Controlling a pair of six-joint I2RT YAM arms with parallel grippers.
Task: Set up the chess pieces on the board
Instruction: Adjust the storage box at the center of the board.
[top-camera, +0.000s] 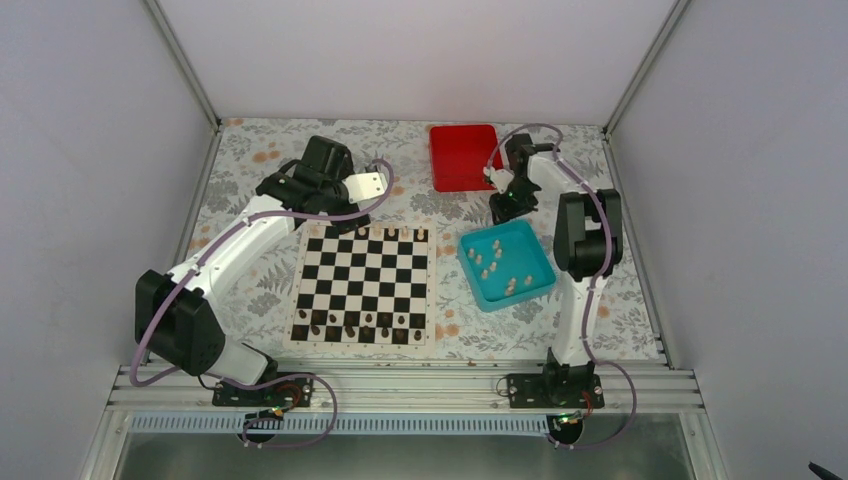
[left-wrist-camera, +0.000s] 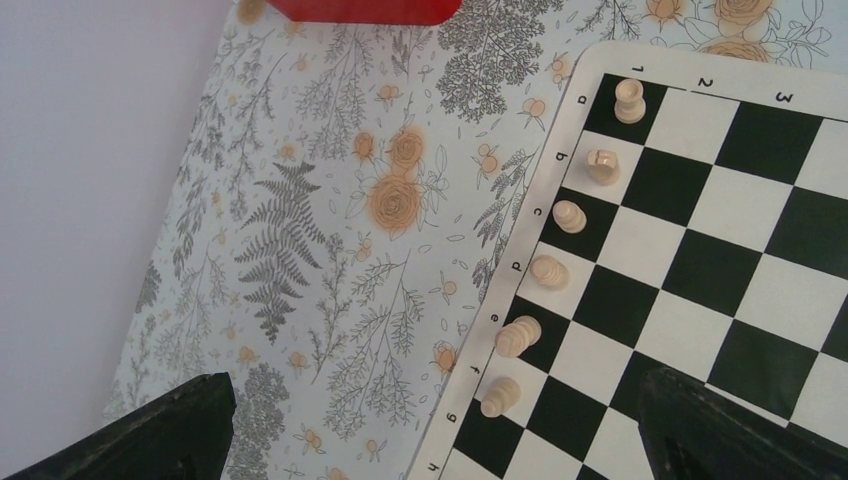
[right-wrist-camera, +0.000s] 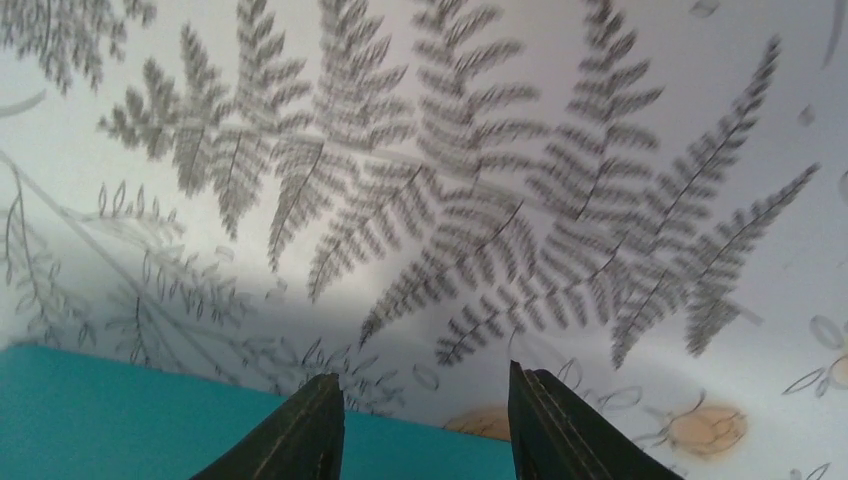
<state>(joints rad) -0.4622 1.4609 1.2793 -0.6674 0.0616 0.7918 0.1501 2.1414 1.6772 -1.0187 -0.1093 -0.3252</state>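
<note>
The checkered board (top-camera: 365, 285) lies mid-table. Several pale chess pieces (top-camera: 377, 232) stand along its far row, and the left wrist view shows them in the a-to-f squares (left-wrist-camera: 548, 271). More pale pieces (top-camera: 492, 260) lie loose in the teal tray (top-camera: 540, 262). My left gripper (top-camera: 362, 208) hovers over the board's far-left corner, wide open (left-wrist-camera: 437, 400) with nothing between its fingers. My right gripper (top-camera: 503, 208) hangs above the tray's far rim (right-wrist-camera: 100, 410). Its fingers (right-wrist-camera: 423, 385) stand apart, with only tablecloth and the rim between them.
A red box (top-camera: 465, 155) sits at the back, between the two grippers. Dark brown pieces (top-camera: 350, 325) fill the board's near rows. A floral cloth (top-camera: 250, 300) covers the table, and grey walls close in the left, right and back sides.
</note>
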